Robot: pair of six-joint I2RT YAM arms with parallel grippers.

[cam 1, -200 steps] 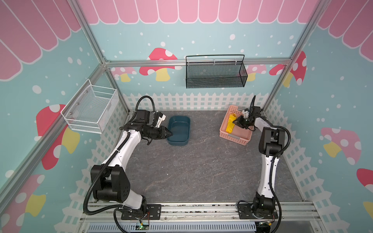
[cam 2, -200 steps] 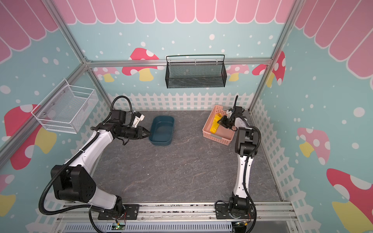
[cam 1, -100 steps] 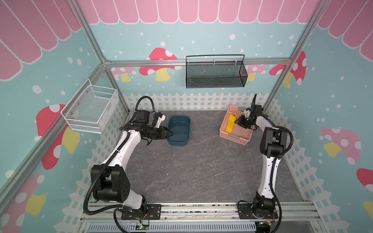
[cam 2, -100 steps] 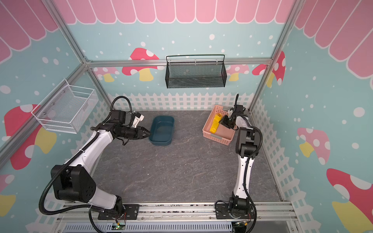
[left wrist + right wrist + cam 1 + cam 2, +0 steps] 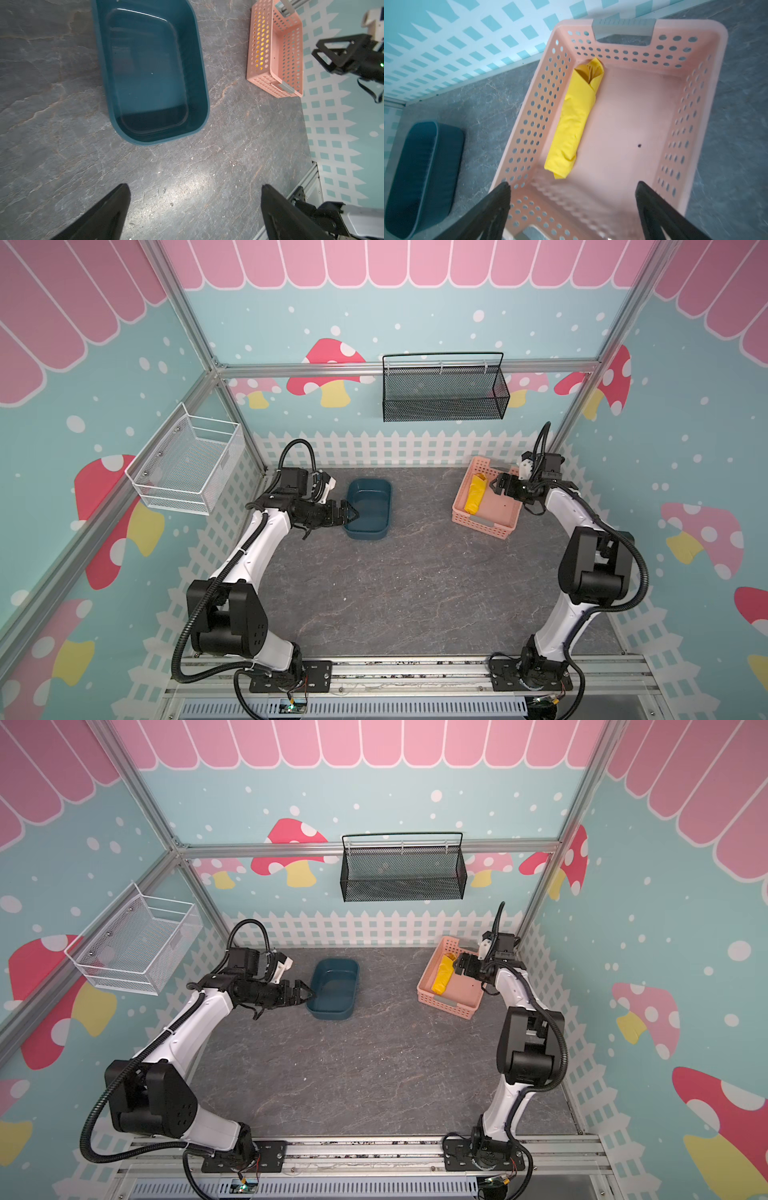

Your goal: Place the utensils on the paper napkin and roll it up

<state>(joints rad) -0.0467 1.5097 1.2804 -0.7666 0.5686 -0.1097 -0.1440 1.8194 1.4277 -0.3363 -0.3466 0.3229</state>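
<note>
So the paper napkin (image 5: 572, 124) is rolled into a yellow tube and lies inside the pink basket (image 5: 716, 104), tight along the basket wall that faces the dark blue tub (image 5: 370, 531). Something orange-brown shows in the roll's open end, probably the utensils (image 5: 588, 71), but it's hard to tell. The right gripper (image 5: 573, 185) hangs over the basket with its jaws spread wide. It's holding nothing and touching nothing. The left gripper (image 5: 195, 187) is well apart from the basket, on the tub's far side, by the tub's rim. Its jaws are wide apart too and hold nothing.
</note>
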